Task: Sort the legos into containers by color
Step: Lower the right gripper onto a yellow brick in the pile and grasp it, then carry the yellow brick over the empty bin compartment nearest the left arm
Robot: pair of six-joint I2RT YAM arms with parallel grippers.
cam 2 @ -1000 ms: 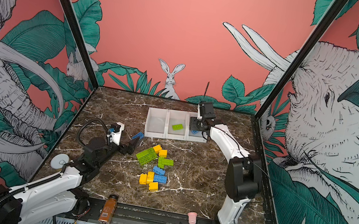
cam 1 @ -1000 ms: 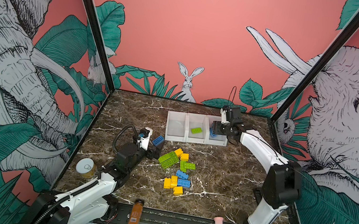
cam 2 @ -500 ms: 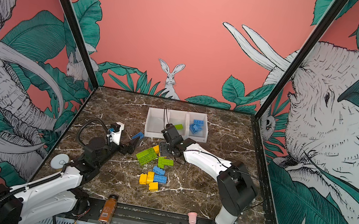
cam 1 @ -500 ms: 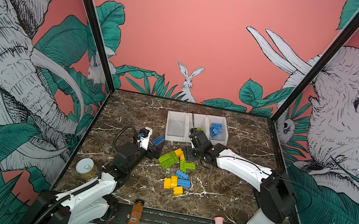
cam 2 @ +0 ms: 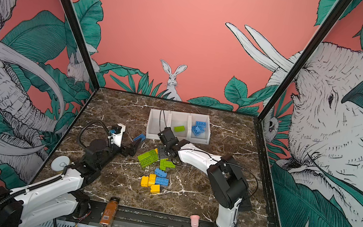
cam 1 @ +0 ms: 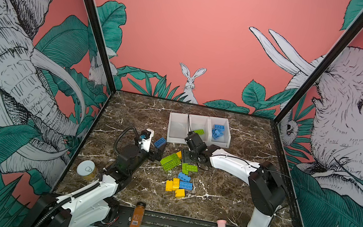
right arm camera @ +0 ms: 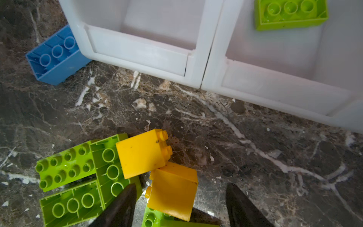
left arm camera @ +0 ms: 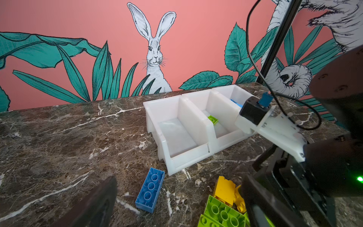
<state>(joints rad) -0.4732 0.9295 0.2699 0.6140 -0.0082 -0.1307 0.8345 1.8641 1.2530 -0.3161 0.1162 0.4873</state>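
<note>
The right gripper hangs low over the brown marble counter, jaws open either side of a square yellow plastic brick. The left gripper sits wide open beside an upturned oblong blue brick. Of three joined white plastic bins, the middle holds one lime green brick, the right one several blue bricks. Other studded legos lie heaped before them.

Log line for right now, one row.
left gripper jaws open, near blue brick | right gripper jaws open over yellow brick | bins: blue bricks right, green brick middle, left empty
</note>
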